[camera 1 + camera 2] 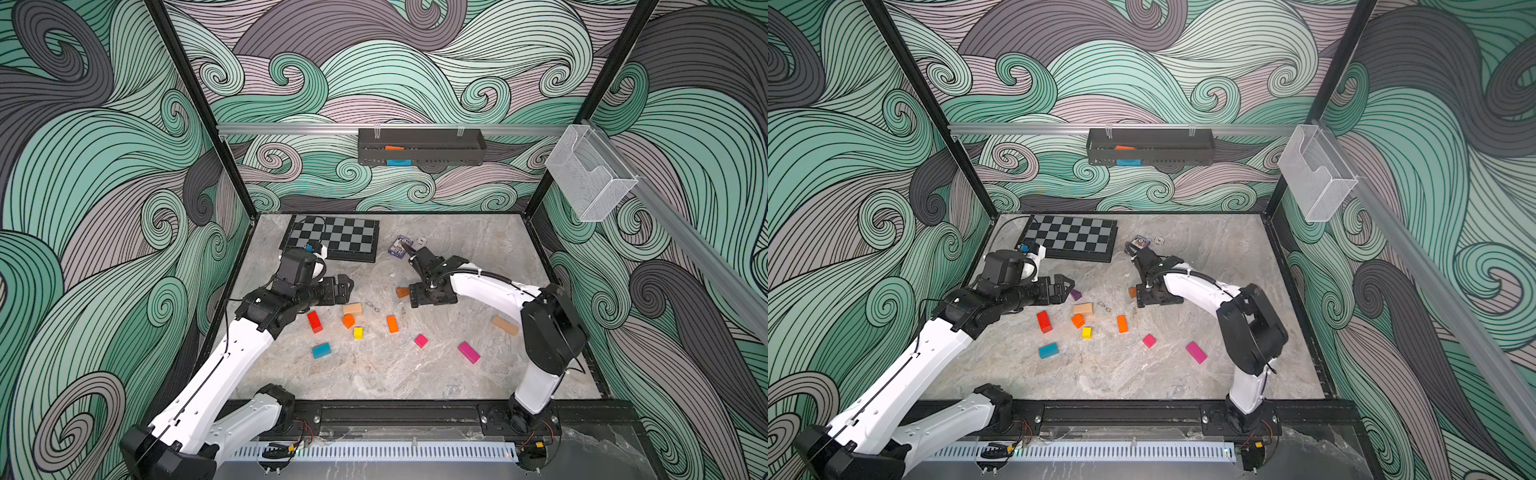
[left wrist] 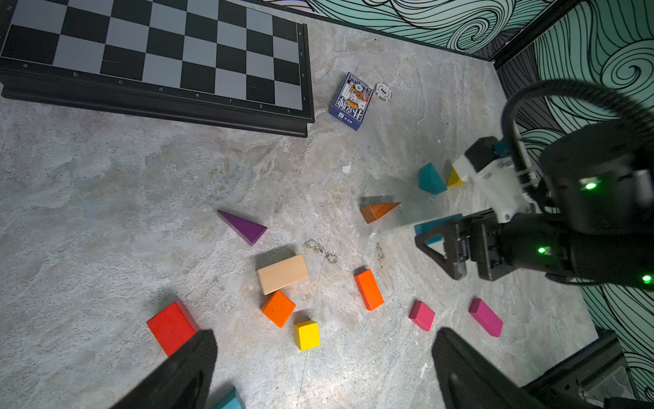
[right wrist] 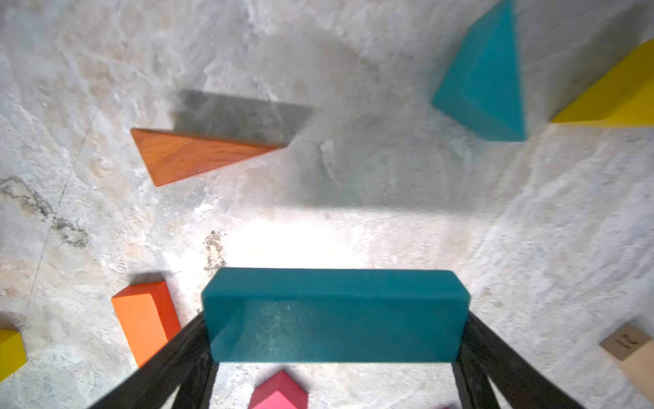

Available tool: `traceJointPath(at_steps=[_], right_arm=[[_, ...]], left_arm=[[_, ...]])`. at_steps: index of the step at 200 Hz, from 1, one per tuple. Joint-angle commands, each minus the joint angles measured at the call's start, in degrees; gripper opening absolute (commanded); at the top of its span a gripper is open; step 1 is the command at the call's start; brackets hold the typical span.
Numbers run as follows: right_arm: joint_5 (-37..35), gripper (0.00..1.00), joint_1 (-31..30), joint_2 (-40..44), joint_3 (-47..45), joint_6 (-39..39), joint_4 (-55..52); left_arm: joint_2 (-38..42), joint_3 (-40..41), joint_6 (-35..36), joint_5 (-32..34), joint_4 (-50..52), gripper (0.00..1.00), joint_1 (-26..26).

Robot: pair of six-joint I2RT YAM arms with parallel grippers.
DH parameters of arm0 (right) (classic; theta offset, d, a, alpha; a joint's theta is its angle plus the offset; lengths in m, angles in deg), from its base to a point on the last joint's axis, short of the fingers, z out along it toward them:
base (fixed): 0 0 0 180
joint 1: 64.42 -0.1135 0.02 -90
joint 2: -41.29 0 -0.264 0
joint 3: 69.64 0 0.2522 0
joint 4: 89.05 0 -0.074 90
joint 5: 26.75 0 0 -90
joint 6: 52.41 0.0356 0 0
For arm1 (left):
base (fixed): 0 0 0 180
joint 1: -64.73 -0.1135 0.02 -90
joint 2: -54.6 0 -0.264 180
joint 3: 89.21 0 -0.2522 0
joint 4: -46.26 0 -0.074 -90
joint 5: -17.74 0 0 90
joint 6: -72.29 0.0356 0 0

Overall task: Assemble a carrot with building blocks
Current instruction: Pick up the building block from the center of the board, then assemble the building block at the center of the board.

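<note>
Building blocks lie scattered on the marble table. My right gripper (image 3: 336, 318) is shut on a teal cuboid (image 3: 336, 315), gripped by its two ends, near an orange wedge (image 3: 198, 155), a teal wedge (image 3: 485, 81) and a yellow wedge (image 3: 615, 95). My left gripper (image 2: 325, 364) hangs open and empty above a yellow cube (image 2: 307, 334). Around that cube lie an orange cube (image 2: 278, 308), a beige cuboid (image 2: 282, 273), a red cuboid (image 2: 172, 326), an orange cuboid (image 2: 368, 289) and a purple wedge (image 2: 244, 226). In a top view I see a blue cuboid (image 1: 321, 350), a pink cube (image 1: 421, 340) and a pink cuboid (image 1: 469, 352).
A black-and-grey chessboard (image 1: 336, 237) lies at the back left, with a purple card box (image 1: 399, 246) and a white chip (image 1: 422, 240) beside it. Another beige cuboid (image 1: 505, 325) sits by the right arm. A black tray (image 1: 440, 151) and a clear holder (image 1: 590, 174) hang on the walls.
</note>
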State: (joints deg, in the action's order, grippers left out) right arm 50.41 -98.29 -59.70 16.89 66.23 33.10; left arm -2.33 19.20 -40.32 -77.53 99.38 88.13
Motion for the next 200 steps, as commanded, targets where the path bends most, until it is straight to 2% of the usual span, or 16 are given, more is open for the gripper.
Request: traceJointPath(at_steps=[1,83,132,200], right_arm=[[2.11,0.74,5.56,-0.23,-1.14,-4.77,-1.15],[3.47,0.76,13.00,-8.39,0.08,-7.61,1.15],[3.69,0.76,15.86,-13.68,3.92,-9.34,2.55],[3.85,0.75,16.55,-16.88,6.76,-10.93,3.32]], left_arm=[[-1.19,-1.48,-0.77,-1.23,-1.10,0.96,0.27],[-6.86,-3.24,-2.02,-3.07,-4.06,0.94,0.71],[-9.15,-4.36,-2.02,-2.81,-4.72,0.94,1.30],[-11.61,-5.54,-2.04,-2.64,-5.25,0.94,1.74]])
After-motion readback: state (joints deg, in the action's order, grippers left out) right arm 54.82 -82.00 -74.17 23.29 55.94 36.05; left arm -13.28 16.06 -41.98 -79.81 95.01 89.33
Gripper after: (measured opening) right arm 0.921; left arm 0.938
